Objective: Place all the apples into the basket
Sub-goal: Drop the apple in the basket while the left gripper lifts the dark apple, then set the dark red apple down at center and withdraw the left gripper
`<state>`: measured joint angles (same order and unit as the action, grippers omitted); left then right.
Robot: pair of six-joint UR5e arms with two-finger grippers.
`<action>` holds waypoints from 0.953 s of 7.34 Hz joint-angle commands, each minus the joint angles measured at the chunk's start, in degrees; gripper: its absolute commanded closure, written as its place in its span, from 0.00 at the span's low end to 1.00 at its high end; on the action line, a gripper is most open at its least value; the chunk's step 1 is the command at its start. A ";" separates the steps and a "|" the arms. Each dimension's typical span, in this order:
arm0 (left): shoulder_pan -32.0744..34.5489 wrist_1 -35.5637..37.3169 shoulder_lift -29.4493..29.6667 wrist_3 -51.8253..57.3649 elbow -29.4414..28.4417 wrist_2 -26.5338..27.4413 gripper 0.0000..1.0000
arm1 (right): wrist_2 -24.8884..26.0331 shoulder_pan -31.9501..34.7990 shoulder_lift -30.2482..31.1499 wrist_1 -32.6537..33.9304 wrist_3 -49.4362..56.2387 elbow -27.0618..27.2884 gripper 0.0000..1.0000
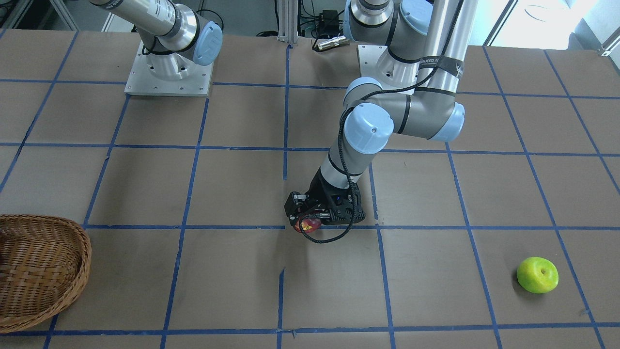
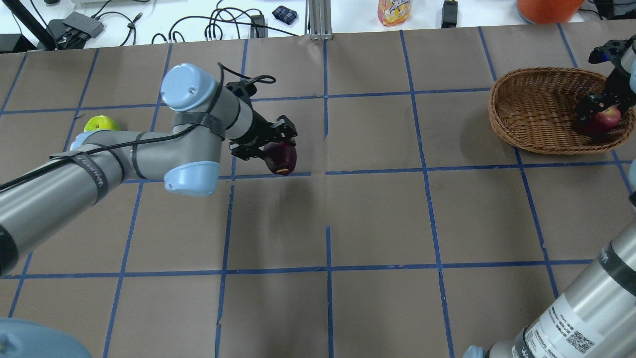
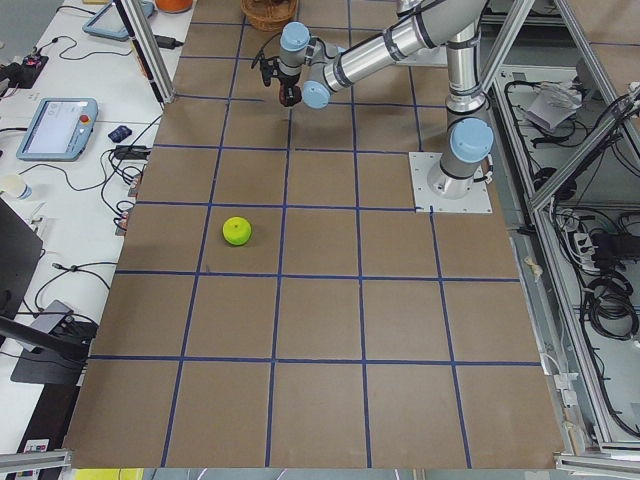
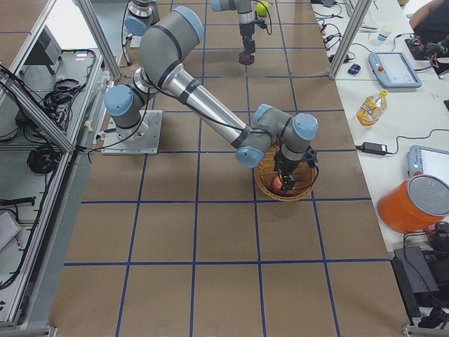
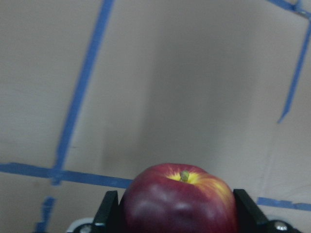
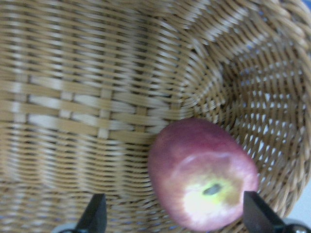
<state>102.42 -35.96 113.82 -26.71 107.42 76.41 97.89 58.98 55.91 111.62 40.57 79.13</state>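
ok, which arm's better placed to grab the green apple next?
Left, probably. The green apple lies on the robot's left side, while the right gripper is far off in the basket. Caveat: the left gripper is shut on the maroon apple.

Green apple [image 3: 237, 231] lies well apart from the far basket [image 3: 268, 14].

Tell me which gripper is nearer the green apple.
Left. The left gripper, holding the maroon apple, hangs centrally, the green apple further to the robot's left. The right gripper is across the table, in the basket by the red apple.
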 commanded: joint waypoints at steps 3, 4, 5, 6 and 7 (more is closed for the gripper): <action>-5.15 -2.67 -0.07 1.04 -7.62 2.86 0.00 | -7.59 10.96 11.74 -23.16 -15.02 -0.03 0.00; -8.08 -14.98 -2.78 2.70 -12.80 1.92 0.00 | -8.67 14.20 13.50 -23.73 -17.00 -0.03 0.00; -12.29 -23.89 -4.72 16.73 -15.72 2.69 0.00 | -8.76 18.15 13.69 -23.73 -20.15 -0.03 0.00; -20.25 -27.72 -4.22 21.74 -19.41 2.96 0.00 | -8.76 22.72 14.65 -23.65 -27.23 -0.46 0.00; -26.94 -30.89 -2.91 28.49 -22.49 4.00 0.00 | -8.85 28.50 16.40 -23.21 -35.74 -0.12 0.00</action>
<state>83.96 -61.54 110.09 -6.82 89.14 79.45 89.20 80.81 70.49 88.15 14.34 78.90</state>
